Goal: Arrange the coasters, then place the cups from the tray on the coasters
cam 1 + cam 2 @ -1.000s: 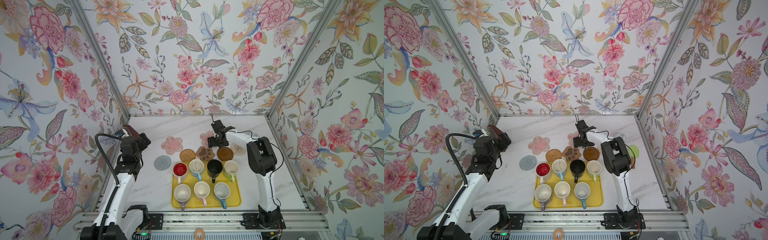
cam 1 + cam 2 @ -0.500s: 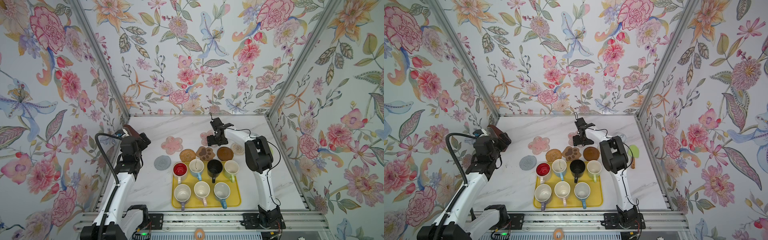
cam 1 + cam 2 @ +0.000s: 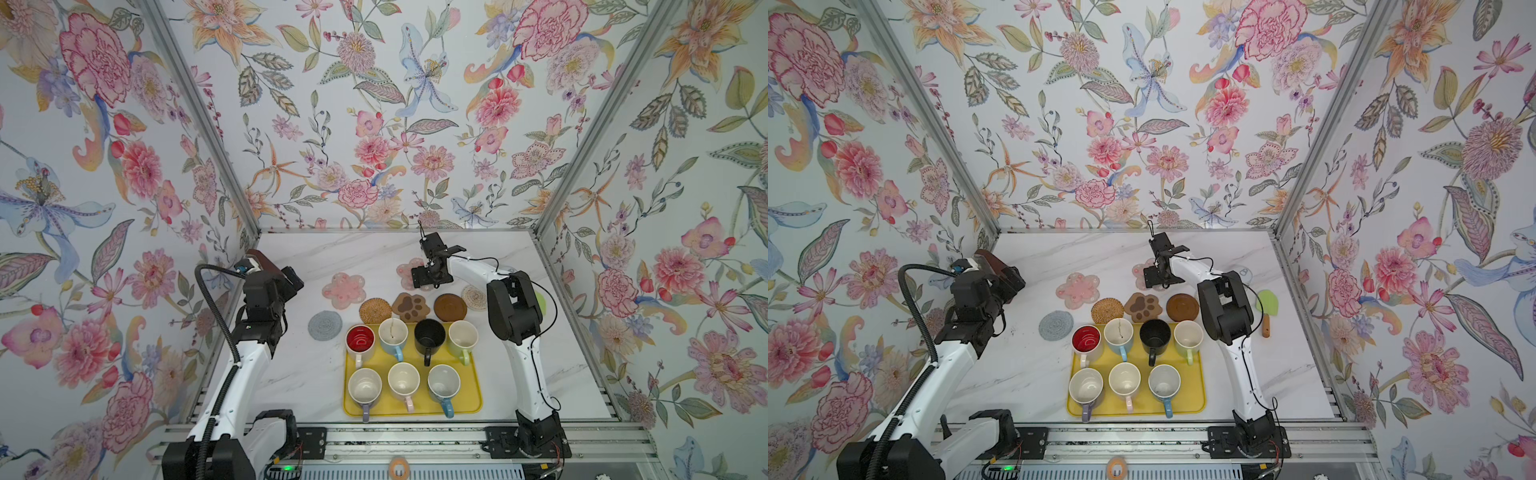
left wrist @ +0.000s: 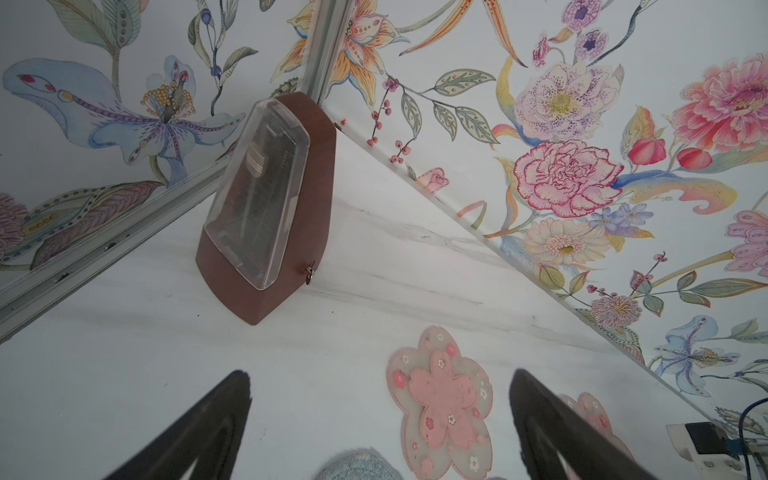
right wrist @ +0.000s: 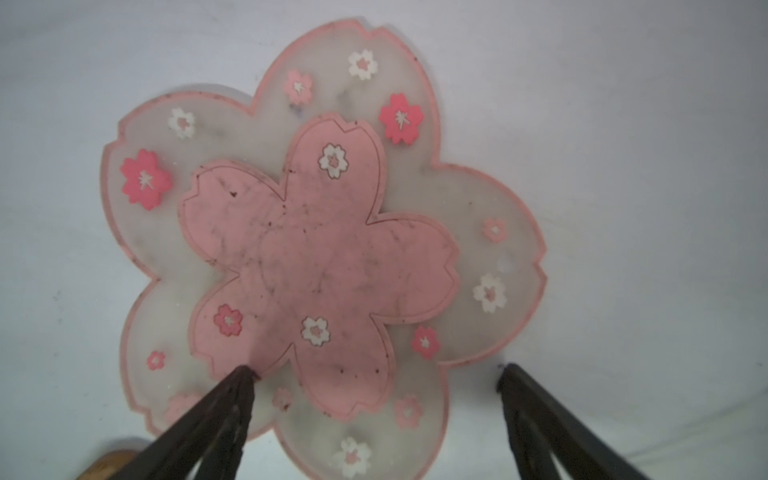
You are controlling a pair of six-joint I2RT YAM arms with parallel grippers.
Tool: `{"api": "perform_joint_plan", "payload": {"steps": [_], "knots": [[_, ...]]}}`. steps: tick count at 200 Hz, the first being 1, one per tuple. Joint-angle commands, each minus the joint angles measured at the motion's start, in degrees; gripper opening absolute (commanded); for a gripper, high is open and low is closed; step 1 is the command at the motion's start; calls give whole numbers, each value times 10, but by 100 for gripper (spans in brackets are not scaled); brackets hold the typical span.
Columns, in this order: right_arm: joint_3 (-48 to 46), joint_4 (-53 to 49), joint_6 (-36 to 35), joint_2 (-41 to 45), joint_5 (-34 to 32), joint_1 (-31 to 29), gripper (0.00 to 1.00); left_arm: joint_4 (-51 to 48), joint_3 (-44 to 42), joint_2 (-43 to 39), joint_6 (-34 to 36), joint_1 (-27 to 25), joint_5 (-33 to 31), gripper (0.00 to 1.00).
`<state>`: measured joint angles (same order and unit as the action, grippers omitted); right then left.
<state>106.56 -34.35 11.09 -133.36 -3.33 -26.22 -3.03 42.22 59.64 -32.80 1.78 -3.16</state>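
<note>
Seven coasters lie behind the yellow tray (image 3: 469, 409): a pink flower (image 3: 344, 290), grey woven (image 3: 325, 326), tan rattan (image 3: 375, 310), brown paw (image 3: 411, 306), dark wooden (image 3: 450, 307), pale woven (image 3: 473, 297), and a second pink flower (image 5: 316, 257). My right gripper (image 5: 376, 370) points down over this second flower, open. One fingertip (image 5: 245, 376) rests on a petal; the other is over bare table beside it. Several cups (image 3: 429, 336) stand on the tray. My left gripper (image 4: 380, 374) hangs open and empty near the left wall, facing the first pink flower (image 4: 442, 399).
A brown metronome (image 4: 266, 199) stands in the back left corner. A green spatula with a wooden handle (image 3: 1266, 305) lies right of the right arm. The flowered walls close in the marble table (image 3: 291, 374) on three sides.
The right arm's elbow has shifted a little left and its gripper has crept slightly left over the second pink flower coaster. The left arm has shifted slightly right.
</note>
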Motion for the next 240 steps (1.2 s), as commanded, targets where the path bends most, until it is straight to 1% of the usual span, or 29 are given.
{"api": "perform_joint_plan", "payload": {"steps": [1,39,56,92,117,146,189,213,240], "knots": [[13,8,-12,-37,2,3,93,-11,18,3,-6,3,13,99],[45,7,-18,-45,9,4,93,-24,25,13,-3,3,19,99],[64,1,-14,-53,12,3,93,-42,36,23,-2,3,23,97],[89,-8,-14,-70,13,3,93,-84,75,64,6,2,63,94],[97,-8,-19,-72,14,3,93,-98,87,91,7,2,84,93],[102,-8,-40,-74,17,4,94,-91,83,106,-1,1,102,93],[98,-8,-92,-73,22,5,95,-87,80,111,-3,1,107,93],[104,-8,-105,-75,23,5,95,-87,81,119,-3,1,113,93],[116,-8,-102,-78,25,5,95,-94,87,131,-3,-3,117,92]]}}
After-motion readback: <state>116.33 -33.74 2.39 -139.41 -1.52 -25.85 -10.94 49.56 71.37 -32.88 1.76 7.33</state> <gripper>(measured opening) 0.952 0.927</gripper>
